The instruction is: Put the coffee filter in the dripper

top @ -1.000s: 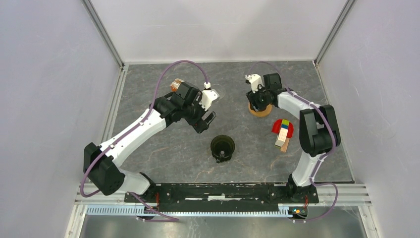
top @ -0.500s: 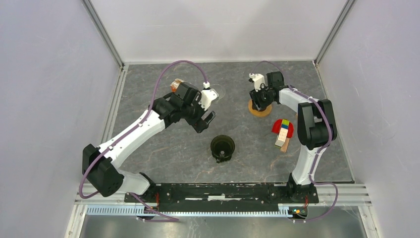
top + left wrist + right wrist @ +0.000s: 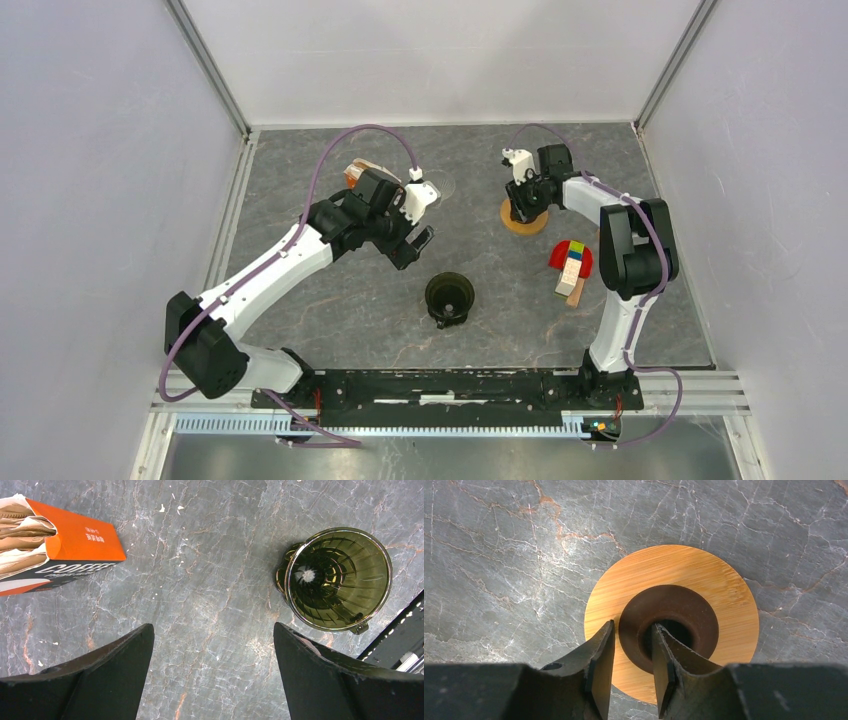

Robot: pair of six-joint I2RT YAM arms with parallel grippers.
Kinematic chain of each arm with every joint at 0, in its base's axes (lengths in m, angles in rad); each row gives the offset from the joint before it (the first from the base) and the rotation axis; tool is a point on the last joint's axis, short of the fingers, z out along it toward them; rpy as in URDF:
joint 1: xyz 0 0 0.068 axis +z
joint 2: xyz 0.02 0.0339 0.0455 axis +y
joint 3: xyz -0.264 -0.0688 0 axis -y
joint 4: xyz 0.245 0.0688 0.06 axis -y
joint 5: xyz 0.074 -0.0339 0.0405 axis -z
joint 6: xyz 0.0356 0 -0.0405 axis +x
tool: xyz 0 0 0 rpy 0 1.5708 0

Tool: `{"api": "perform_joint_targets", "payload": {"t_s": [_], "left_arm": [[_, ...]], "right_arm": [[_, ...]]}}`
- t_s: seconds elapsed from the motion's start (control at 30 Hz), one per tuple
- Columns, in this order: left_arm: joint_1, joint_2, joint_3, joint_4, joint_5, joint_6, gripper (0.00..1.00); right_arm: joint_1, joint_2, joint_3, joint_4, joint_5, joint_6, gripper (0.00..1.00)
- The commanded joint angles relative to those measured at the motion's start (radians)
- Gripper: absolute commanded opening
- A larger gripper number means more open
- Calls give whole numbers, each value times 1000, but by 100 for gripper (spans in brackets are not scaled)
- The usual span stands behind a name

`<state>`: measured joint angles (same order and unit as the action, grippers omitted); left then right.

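Note:
Brown paper coffee filters stick out of an orange box, which lies at the back left. My left gripper is open and empty above bare table, between the box and a dark ribbed round vessel, seen near centre from above. The dripper's tan wooden ring lies flat at the back right. No clear glass cone shows on it. My right gripper is closing on the ring's brown inner rim, one finger inside the hole, one outside.
A red piece with coloured wooden blocks lies right of the vessel, near the right arm. The enclosure's white walls and metal posts close in the table on three sides. The arms' base rail runs along the near edge.
My right gripper shifted slightly back and right over the wooden ring, then held still. My left gripper stayed in place, still open.

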<state>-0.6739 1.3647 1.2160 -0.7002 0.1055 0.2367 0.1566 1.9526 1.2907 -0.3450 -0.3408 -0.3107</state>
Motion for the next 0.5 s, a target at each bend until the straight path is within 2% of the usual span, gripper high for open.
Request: {"api": "perform_joint_targets", "payload": {"t_s": [0.0, 0.07, 0.1, 0.23, 0.47], "left_arm": [[0, -36, 1, 38, -10, 30, 94], [0, -36, 0, 39, -14, 31, 94], [1, -36, -2, 45, -27, 31, 94], [2, -36, -26, 79, -68, 28, 93], [11, 14, 13, 102, -84, 40, 91]], "right_arm": [[3, 19, 39, 1, -3, -7, 36], [3, 16, 42, 0, -6, -6, 31], [2, 9, 46, 3, -12, -6, 23], [3, -28, 43, 10, -37, -5, 2], [3, -165, -57, 100, -92, 19, 0]]}}
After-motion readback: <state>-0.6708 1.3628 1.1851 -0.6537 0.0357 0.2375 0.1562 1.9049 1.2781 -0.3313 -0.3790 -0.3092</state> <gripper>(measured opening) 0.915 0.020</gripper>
